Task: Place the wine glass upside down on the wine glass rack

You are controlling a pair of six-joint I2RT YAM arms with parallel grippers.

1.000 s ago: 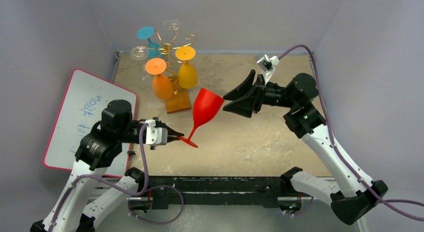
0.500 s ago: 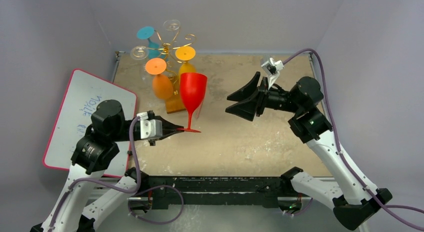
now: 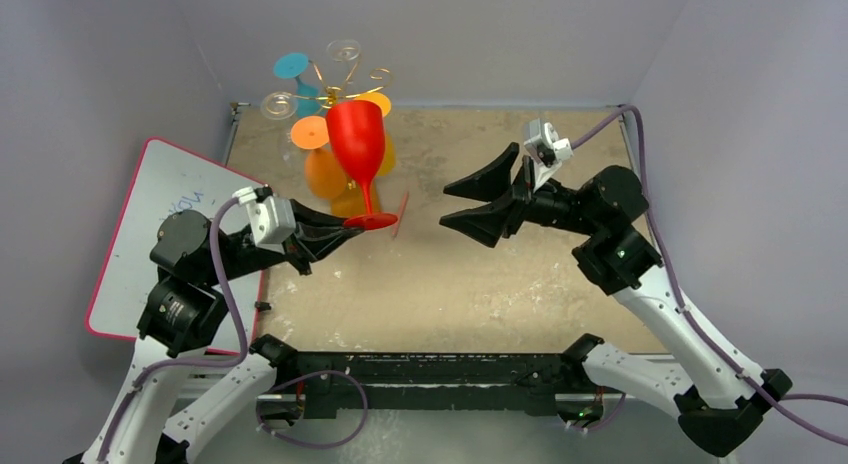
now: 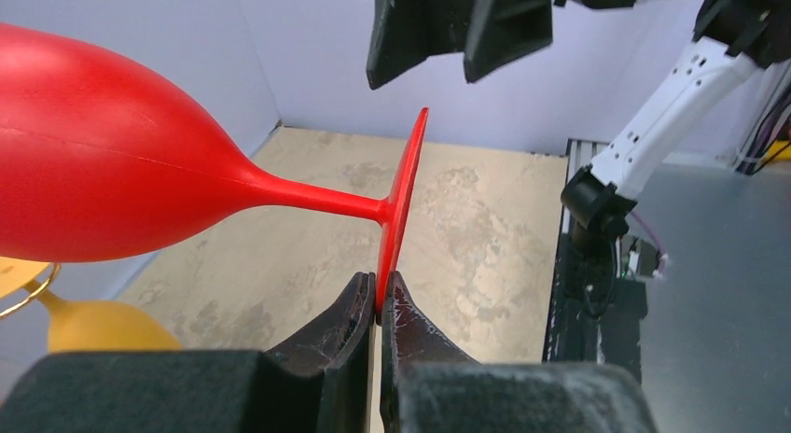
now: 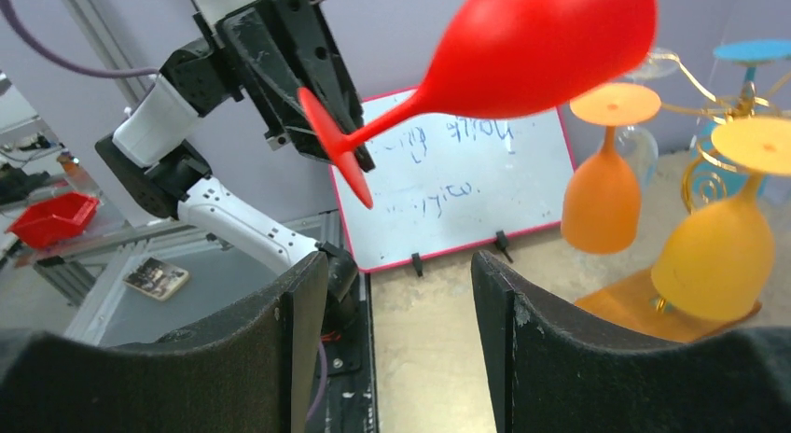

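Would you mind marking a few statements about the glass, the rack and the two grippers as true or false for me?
1. The left gripper pinches the red wine glass by the edge of its foot. True.
2. The right gripper is closed around the glass's bowl. False: it is open, empty and clear of the glass.
3. The red wine glass hangs on the wine glass rack. False: it is held in the air, bowl up.
4. An orange glass and a yellow glass hang upside down on the rack. True.
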